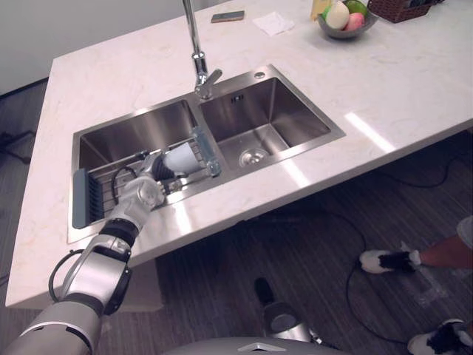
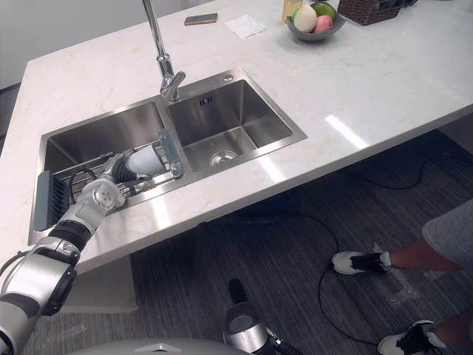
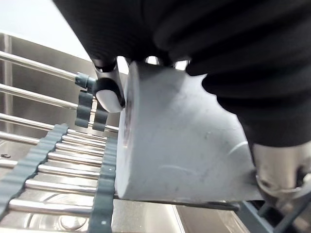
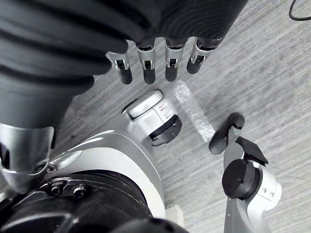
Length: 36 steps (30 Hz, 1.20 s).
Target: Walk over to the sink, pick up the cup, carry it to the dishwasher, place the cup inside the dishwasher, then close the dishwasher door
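Cup (image 1: 179,157) lies sideways on the wire rack (image 1: 103,186) over the sink's (image 1: 292,103) left basin, by the counter's (image 1: 369,96) front edge, the outstretched left hand (image 1: 154,176) clamped round it with fingers and thumb. Right hand (image 4: 144,68) hangs, fingers straight, apart.

Your left hand (image 2: 117,174) comes in from the lower left and is on the cup (image 2: 146,161), which lies on its side on the wire rack (image 2: 77,180) across the left basin of the double sink (image 2: 244,111). The tap (image 2: 159,44) rises behind the divider. Far back on the pale worktop (image 2: 384,81) you have a phone (image 2: 201,18), a napkin (image 2: 244,26), a fruit bowl (image 2: 316,34) and a wicker basket (image 2: 377,9). A person's shoes (image 2: 358,260) stand on the floor at right.
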### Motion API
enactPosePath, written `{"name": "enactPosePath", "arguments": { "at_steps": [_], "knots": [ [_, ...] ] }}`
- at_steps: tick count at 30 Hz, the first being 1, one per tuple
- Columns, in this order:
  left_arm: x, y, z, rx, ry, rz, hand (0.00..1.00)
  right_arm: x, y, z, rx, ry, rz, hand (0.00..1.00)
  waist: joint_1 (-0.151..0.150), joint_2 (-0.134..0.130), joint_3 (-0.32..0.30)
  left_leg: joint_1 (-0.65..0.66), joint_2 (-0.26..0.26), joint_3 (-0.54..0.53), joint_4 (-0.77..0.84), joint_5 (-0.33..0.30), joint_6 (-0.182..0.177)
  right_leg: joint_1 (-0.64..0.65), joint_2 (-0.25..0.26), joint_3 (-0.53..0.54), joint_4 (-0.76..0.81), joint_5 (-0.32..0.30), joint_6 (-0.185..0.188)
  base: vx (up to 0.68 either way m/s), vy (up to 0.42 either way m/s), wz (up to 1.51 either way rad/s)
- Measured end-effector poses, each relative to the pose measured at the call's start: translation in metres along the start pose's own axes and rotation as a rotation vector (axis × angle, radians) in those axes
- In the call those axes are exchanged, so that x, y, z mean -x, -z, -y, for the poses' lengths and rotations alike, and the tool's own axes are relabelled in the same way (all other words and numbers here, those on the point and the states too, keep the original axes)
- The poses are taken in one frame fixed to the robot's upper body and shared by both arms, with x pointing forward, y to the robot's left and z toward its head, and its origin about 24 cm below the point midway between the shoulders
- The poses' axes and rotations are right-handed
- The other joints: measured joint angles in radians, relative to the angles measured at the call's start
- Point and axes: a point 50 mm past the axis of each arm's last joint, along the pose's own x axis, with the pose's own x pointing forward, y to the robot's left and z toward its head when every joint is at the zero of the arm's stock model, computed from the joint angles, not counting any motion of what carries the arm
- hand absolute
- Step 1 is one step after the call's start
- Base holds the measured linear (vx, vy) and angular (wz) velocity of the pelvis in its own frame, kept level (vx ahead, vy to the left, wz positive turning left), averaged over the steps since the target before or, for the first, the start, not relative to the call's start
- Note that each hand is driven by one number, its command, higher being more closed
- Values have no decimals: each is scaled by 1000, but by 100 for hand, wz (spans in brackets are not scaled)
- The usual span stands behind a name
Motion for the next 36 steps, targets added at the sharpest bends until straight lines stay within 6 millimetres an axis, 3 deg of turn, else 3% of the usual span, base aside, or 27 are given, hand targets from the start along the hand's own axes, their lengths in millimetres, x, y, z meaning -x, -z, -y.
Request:
{"name": "enactPosePath", "arguments": {
  "at_steps": [6, 16, 21, 24, 28, 32, 34, 36],
  "knots": [
    [0, -5, -1, 64, -22, 22, 100, -1, 4, -2, -9, -3, -8, 0, 19, -15, -2, 1, 3, -21, -2, 4, 1, 12, -2, -21, 0, -5, -4, -34, -39, 10],
    [5, 7, 0, 454, -73, -59, 100, -1, 10, -4, -43, -4, -29, 0, 46, -32, -7, 3, 4, -42, -2, 6, 2, 24, -6, -47, 0, -5, -4, -28, -27, 7],
    [18, 9, 10, 769, -68, -52, 100, -2, 16, -6, -66, -5, -58, 0, 75, -52, -13, 4, 3, -54, -2, 8, 4, 31, -11, -57, 0, -7, -4, -38, -16, 7],
    [32, -4, 10, 1017, -53, 56, 100, -2, 20, -8, -83, -2, -70, 0, 105, -69, -18, -3, 0, -77, -4, 13, 9, 37, -20, -79, 0, -8, -4, -42, -14, 19],
    [59, -25, -13, 1176, -114, 268, 100, 0, 27, -8, -129, 12, -94, 0, 145, -83, -26, -2, -3, -113, -4, 18, 16, 57, -33, -110, 0, -12, -3, -38, -8, 23],
    [80, -32, -43, 1211, -246, 432, 100, 2, 38, -8, -172, 25, -130, 0, 192, -100, -49, -11, -9, -151, 0, 24, 25, 72, -51, -140, 0, -14, -1, -62, 1, 32],
    [98, -36, -59, 1236, -343, 528, 100, 2, 45, -12, -215, 25, -153, 0, 216, -120, -66, -21, -15, -179, 1, 31, 31, 81, -64, -164, 0, -13, -1, -71, -3, 34],
    [106, -34, -64, 1242, -398, 555, 100, 3, 50, -13, -222, 28, -166, 0, 231, -128, -82, -27, -18, -190, 4, 33, 35, 83, -71, -175, 0, -12, 1, -51, -2, 23]
  ]
}}
